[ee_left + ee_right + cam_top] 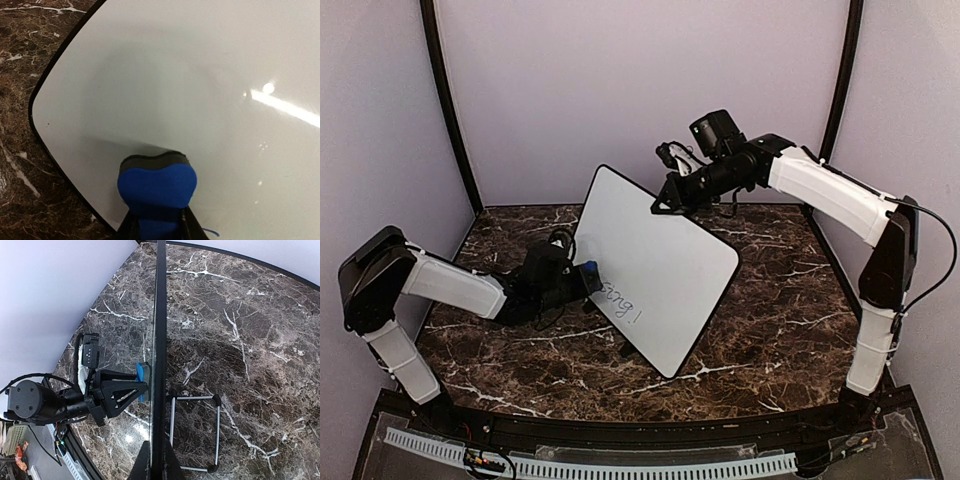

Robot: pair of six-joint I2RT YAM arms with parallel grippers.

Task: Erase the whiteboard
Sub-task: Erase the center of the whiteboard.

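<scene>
While our right gripper [670, 200] clamps the tilted whiteboard [665, 250], our left gripper [584, 280], closed on the eraser [157, 187], presses its face; next, we judge, the writing [620, 298] below.

Dark handwriting [620, 300] on whiteboard [665, 250], lower left part: roughly "sing!"; leading letters unclear. Nothing else legible.

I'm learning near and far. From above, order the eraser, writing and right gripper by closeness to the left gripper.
1. The eraser, held in the left gripper.
2. The writing, just right, on the whiteboard.
3. The right gripper, at the whiteboard's top edge.
</scene>
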